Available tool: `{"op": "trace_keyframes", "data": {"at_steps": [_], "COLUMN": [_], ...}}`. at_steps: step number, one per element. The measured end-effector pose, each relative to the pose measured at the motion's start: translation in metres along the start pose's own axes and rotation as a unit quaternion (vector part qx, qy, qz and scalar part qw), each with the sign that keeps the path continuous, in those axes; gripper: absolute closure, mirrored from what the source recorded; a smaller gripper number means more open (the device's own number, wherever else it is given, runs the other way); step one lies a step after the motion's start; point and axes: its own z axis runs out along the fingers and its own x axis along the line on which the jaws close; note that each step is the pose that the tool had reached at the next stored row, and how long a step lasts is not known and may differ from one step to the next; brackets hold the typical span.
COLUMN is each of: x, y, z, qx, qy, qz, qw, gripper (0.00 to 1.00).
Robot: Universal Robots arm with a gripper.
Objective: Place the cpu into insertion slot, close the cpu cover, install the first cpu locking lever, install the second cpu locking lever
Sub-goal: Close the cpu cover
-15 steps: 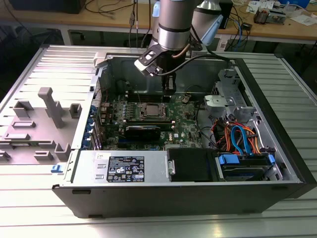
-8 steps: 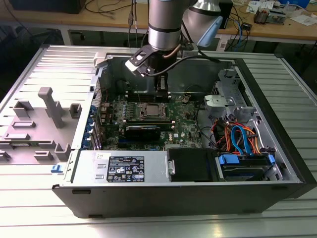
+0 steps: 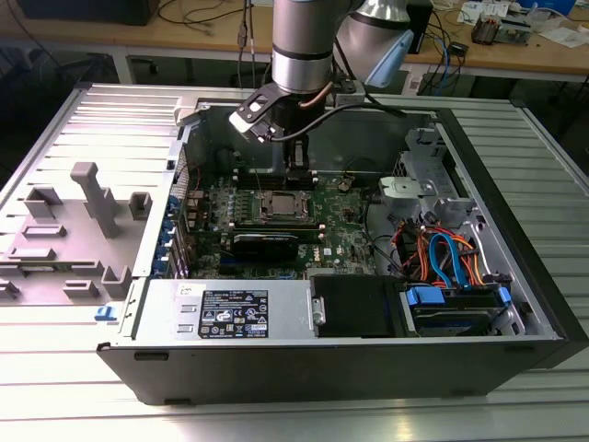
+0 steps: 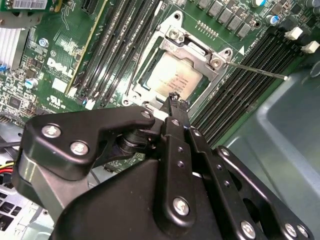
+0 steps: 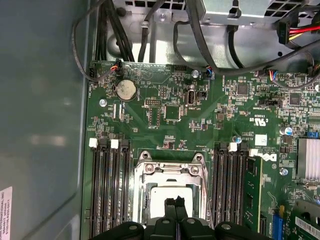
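Note:
The cpu (image 4: 172,79) shows its pale silver face inside the insertion slot (image 3: 281,204) on the green board. The cpu cover (image 4: 196,50) lies flat over it, framing the chip through its cut-out; it also appears in the first wrist view as the cpu cover (image 5: 170,170). A thin metal locking lever (image 4: 260,71) sticks out sideways from one corner of the socket. My gripper (image 4: 175,99) hovers just above the socket's edge, fingers pressed together with nothing between them. In the exterior view the gripper (image 3: 296,173) hangs over the far side of the socket.
Black memory slots (image 5: 107,190) run along both sides of the socket. The case's grey wall (image 5: 40,125) stands close beside them. Bundled cables (image 3: 442,253) and a drive cage (image 3: 423,184) fill the exterior view's right. A black card (image 3: 265,244) lies nearer the camera.

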Motion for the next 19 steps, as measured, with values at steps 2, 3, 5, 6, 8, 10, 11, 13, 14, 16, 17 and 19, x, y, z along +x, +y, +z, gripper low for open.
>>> {"op": "trace_keyframes", "data": {"at_steps": [2,3,5,6,8,10,11,13,14,16,17,19], "x": [0.0,-0.0002,-0.0004,-0.0018,-0.0061,-0.0058,-0.0057,-0.0057,-0.0057,-0.0057,-0.0057,-0.0054], "y": [0.0,-0.0006,-0.0133,-0.0204,-0.0276,-0.03,-0.0303,-0.0307,-0.0307,-0.0307,-0.0307,-0.0311], "z": [0.0,0.0001,0.0023,0.0048,0.0099,0.0147,0.0155,0.0158,0.0158,0.0159,0.0159,0.0167], "qx": [0.0,0.0,-0.0002,-0.0003,-0.0004,-0.0003,-0.0003,-0.0003,-0.0004,-0.0006,-0.0006,-0.0008], "qy": [0.0,0.0003,0.0024,0.0032,0.0038,0.0038,0.0038,0.0037,0.0037,0.0037,0.0038,0.0039], "qz": [0.0,0.0,0.0,0.0,0.0,0.0,0.0,0.0,0.0,0.0,0.0,0.0], "qw": [1.0,1.0,1.0,1.0,1.0,1.0,1.0,1.0,1.0,1.0,1.0,1.0], "gripper": [0.89,0.89,0.89,0.89,0.89,0.89,0.89,0.89,0.89,0.89,0.89,0.89]}}
